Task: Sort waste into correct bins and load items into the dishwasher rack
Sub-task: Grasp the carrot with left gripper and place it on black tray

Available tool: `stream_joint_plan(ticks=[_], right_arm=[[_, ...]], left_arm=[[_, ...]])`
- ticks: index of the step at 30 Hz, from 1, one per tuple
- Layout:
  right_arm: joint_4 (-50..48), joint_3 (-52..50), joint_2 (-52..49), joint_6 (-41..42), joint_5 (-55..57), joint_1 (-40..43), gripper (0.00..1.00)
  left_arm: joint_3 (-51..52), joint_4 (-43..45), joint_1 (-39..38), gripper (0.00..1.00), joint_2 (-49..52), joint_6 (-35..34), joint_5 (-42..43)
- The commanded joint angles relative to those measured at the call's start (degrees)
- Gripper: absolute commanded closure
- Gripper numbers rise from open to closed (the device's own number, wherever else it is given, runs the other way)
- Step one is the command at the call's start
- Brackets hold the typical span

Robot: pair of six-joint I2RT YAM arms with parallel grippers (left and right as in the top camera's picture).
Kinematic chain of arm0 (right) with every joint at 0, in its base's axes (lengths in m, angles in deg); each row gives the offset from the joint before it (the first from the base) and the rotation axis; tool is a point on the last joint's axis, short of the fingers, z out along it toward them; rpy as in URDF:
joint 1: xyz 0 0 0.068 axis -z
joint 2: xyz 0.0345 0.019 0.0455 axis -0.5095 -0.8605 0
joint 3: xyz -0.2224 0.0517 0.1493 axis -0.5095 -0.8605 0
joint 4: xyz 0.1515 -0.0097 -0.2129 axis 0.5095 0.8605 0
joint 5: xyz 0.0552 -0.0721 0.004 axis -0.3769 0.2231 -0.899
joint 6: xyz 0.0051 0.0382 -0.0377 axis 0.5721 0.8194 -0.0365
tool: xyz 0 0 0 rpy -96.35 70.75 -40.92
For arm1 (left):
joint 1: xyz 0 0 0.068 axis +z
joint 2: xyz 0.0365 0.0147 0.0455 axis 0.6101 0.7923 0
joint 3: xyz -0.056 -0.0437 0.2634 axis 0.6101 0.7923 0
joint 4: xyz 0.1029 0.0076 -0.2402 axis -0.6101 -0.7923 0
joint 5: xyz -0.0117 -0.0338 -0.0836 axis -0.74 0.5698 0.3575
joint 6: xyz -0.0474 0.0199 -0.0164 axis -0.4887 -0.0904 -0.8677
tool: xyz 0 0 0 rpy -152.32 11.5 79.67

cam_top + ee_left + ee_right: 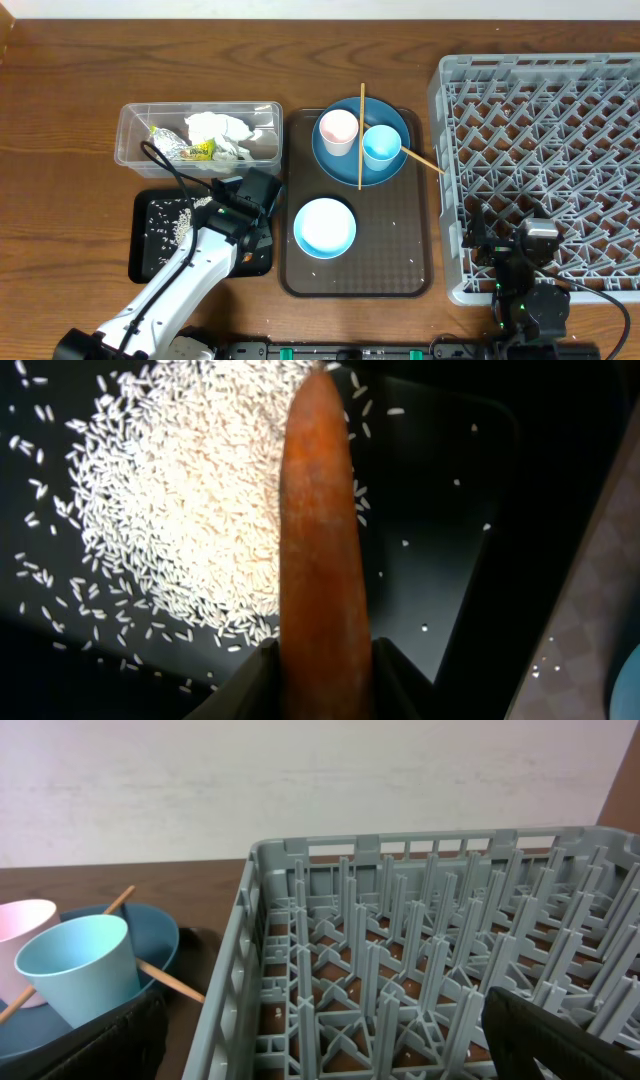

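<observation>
Over the black tray [440, 510], the left claw [322, 665] grips the carrot [318, 520], bound for the rice [180, 510]. The right claw [325, 1035] seemingly gapes empty.

So the whole setup sits on a dark brown wooden table [60, 90] with a pretty visible grain running side to side. The lighting's soft and even, with only faint shadows. Behind the far edge there's just a plain off-white wall [300, 770], a bit streaky, with a sliver of something brown at its right edge.
</observation>
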Motion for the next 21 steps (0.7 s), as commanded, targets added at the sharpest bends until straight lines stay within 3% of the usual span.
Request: stream_joint_plan(ticks=[1,6,11,21], right_arm=[[0.1,-0.2,0.3,-0.3,0.0,0.3,0.01],[0.1,-0.2,0.3,-0.3,0.0,0.3,0.01],[0.1,-0.2,0.3,-0.3,0.0,0.3,0.01],[0.1,-0.2,0.3,-0.3,0.0,0.3,0.01]], left_arm=[[0.2,0.0,0.2,0.60,0.3,1.4,-1.8],[-0.3,-0.3,0.2,0.53,-0.3,3.0,-1.6],[-2.9,-1.5,0.2,0.53,-1.9,4.0,-1.5],[-20.4,-12.4,0.2,0.53,-12.0,6.1,7.8]])
